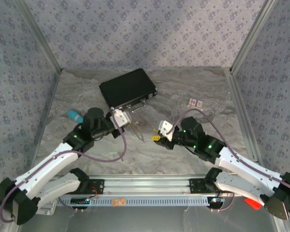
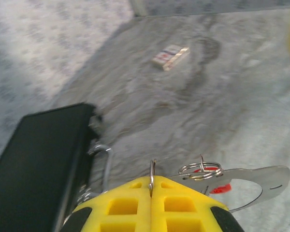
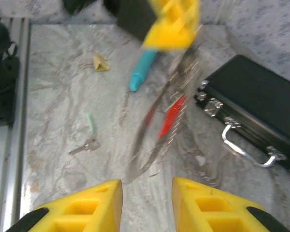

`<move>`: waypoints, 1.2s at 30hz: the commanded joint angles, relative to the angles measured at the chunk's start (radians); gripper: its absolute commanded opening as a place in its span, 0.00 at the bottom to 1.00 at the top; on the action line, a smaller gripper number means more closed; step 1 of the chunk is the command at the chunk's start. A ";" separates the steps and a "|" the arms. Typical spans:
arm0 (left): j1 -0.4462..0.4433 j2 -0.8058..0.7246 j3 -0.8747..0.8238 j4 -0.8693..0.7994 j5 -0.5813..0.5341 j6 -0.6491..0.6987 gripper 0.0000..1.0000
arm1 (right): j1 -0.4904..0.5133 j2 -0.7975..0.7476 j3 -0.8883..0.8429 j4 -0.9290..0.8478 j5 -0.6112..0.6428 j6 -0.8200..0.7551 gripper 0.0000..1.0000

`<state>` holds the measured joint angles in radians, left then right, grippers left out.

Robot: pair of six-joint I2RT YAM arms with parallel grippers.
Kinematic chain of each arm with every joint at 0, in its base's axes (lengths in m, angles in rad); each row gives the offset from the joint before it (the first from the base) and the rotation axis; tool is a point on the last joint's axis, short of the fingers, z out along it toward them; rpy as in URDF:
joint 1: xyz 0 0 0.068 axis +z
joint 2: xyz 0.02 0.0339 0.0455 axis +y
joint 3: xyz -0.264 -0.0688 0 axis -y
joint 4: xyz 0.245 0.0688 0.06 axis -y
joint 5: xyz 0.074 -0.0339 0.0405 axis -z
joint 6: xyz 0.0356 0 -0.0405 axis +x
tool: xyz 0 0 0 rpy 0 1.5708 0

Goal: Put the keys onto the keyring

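L fingers (image 2: 151, 182) are pressed together, pinching the thin edge of the keyring (image 2: 152, 169). The metal strip stands upright in the seam betw. the two yellow pads. Just right of them is a small split ring (image 2: 201, 169), w/ a flat silver loop (image 2: 261, 181) and a red key (image 2: 217, 187) beside it, all held up off the desk (image 1: 183, 159). Can't tell how the split ring joins the keyring.

In top view the L fingers sit just off the near left corner of the black case (image 1: 128, 88), by its handle. R fingers (image 1: 158, 134) are opp. them, near but apart, pointing toward them.

R wrist view: R fingers are spread, w/ nothing betw. them, only bare desk. Ahead and above hang the L fingers, blurred, w/ the keyring and red key dangling under them as streaks. A silver key (image 3: 89, 137) w/ a pale green head lies flat on the desk, left of the dangling keyring and well apart from the case. It's touching neither set of fingers.

A teal pen (image 1: 75, 116) lies on the desk left of the L arm. In R wrist view a small yellow scrap (image 3: 100, 62) lies near its tip. A small flat pack (image 1: 195, 102) lies right of the case, apart from everything else.
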<state>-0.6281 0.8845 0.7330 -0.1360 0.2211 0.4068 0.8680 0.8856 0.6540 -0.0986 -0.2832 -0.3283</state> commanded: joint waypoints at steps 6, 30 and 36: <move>0.134 -0.125 0.102 -0.168 -0.138 -0.115 0.00 | 0.156 0.229 0.060 0.097 -0.013 -0.007 0.33; 0.194 -0.210 0.012 -0.170 -0.191 -0.155 0.00 | 0.338 0.987 0.272 0.479 0.206 0.017 0.36; 0.195 -0.212 0.010 -0.174 -0.174 -0.155 0.00 | 0.337 1.033 0.294 0.488 0.242 0.023 0.31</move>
<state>-0.4385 0.6880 0.7425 -0.3420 0.0177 0.2626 1.2003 1.8973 0.9195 0.3618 -0.0799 -0.3065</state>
